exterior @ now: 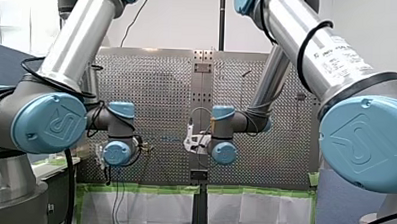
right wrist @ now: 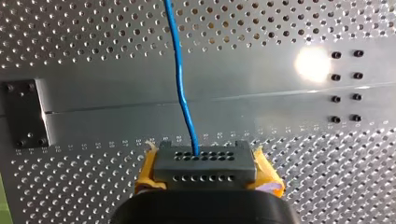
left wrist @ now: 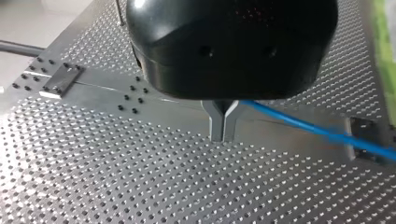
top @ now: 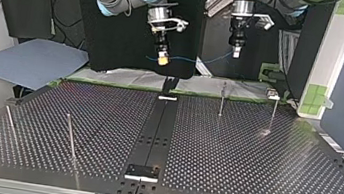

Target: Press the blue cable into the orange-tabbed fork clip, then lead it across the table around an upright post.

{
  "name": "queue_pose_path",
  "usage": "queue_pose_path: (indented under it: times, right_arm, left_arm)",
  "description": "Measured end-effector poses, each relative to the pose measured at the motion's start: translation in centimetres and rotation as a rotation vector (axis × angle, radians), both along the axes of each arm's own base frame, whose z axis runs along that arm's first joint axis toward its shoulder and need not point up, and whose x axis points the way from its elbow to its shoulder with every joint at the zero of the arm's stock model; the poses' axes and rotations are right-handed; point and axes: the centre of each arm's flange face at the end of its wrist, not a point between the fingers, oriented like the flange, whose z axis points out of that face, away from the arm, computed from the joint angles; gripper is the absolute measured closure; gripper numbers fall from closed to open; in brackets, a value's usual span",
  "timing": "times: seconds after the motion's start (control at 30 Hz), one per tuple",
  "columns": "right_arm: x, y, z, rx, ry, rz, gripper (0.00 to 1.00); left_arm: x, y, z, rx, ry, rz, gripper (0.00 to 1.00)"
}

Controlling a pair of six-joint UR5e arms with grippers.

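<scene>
A big black left gripper (left wrist: 223, 138) is seen from close up. Its two metal fingers (left wrist: 216, 122) are pressed together, and no gap is left at the tips. The tips are held high above the table (left wrist: 116, 177), which is full of little holes. A blue cable (left wrist: 322, 133) comes out right beside the fingers, close under the black body, and is stretched away to one side, up off the table. Behind the gripper, a smooth flat strip (left wrist: 100, 88) is laid across the table. A small dark plate (left wrist: 60, 79) is fixed on it. A thin post (left wrist: 120, 13) is stood far behind.
</scene>
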Motion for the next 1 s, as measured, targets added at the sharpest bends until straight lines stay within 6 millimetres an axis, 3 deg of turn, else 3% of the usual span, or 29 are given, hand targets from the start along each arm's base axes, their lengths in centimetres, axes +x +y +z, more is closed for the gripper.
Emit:
queue_pose_path:
  times: [0.37,0.6,0.77,1.0]
  right_arm:
    - [1.0,-1.9,-4.3,0.027,0.015,-0.004,1.0]
    - [1.2,-3.6,-4.7,0.029,0.01,-0.012,1.0]
    - [0.7,-5.0,-4.7,0.033,0.014,-0.024,1.0]
    - [-0.1,-6.0,-5.3,0.041,0.021,-0.027,1.0]
  left_arm:
    - [4.7,0.7,-2.1,-0.02,-0.027,0.004,1.0]
    - [6.9,0.2,-3.8,-0.044,-0.026,0.007,1.0]
    - [7.5,0.2,-5.6,-0.038,0.0,0.01,1.0]
    - [6.8,0.5,-8.5,-0.013,0.065,0.012,1.0]
